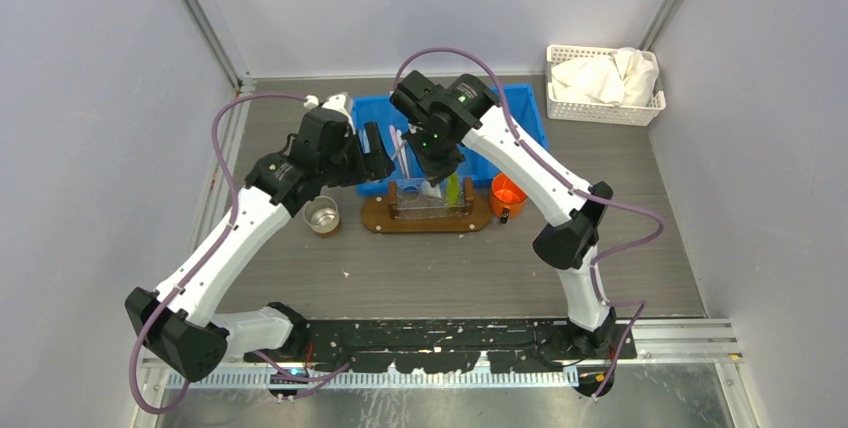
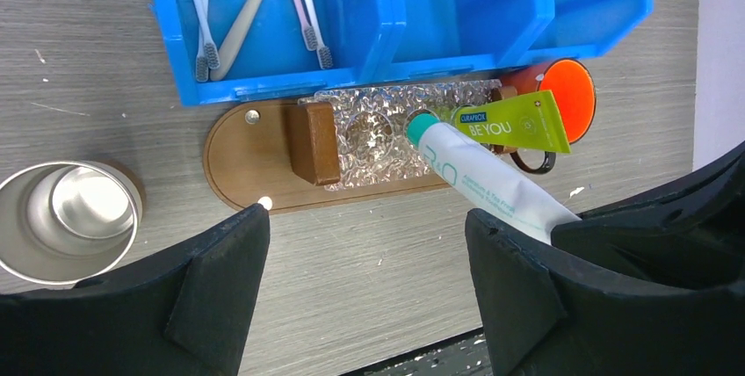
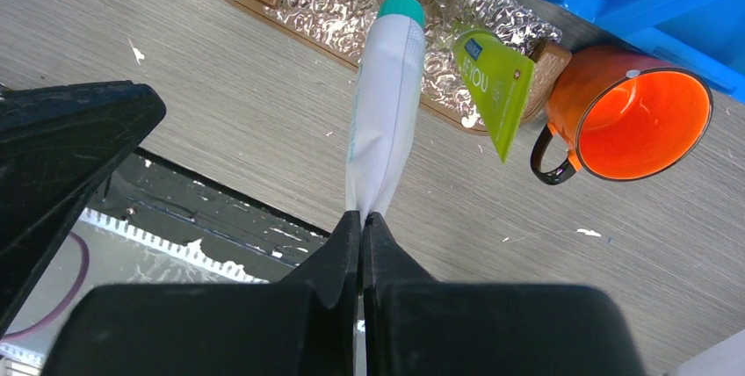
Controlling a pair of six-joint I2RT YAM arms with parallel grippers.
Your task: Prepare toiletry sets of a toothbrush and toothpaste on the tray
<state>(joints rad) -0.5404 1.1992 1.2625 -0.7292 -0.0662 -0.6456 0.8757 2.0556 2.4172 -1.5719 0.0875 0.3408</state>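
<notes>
R tool (image 3: 362, 218) pressed together, pinching crimped end of white toothpaste w/ teal cap (image 3: 386, 104). Its cap end tilts over the clear patterned dish (image 2: 378, 130) on the tray (image 2: 237, 161); can't tell if touching. L tool (image 2: 365, 222) spread, empty, above desk (image 2: 369, 279) near the tray. Yellow-green toothpaste (image 2: 518, 121) sits at tray's right end, beside orange mug (image 3: 650, 112). Steel cup (image 2: 70, 218) left of tray. Behind: blue bin (image 2: 439, 7) w/ toothbrushes (image 2: 246, 16). White basket (image 1: 603, 83) in far right corner.

Teal-capped white toothpaste (image 3: 386, 104), cap-down over brown tray (image 2: 237, 163)
</notes>
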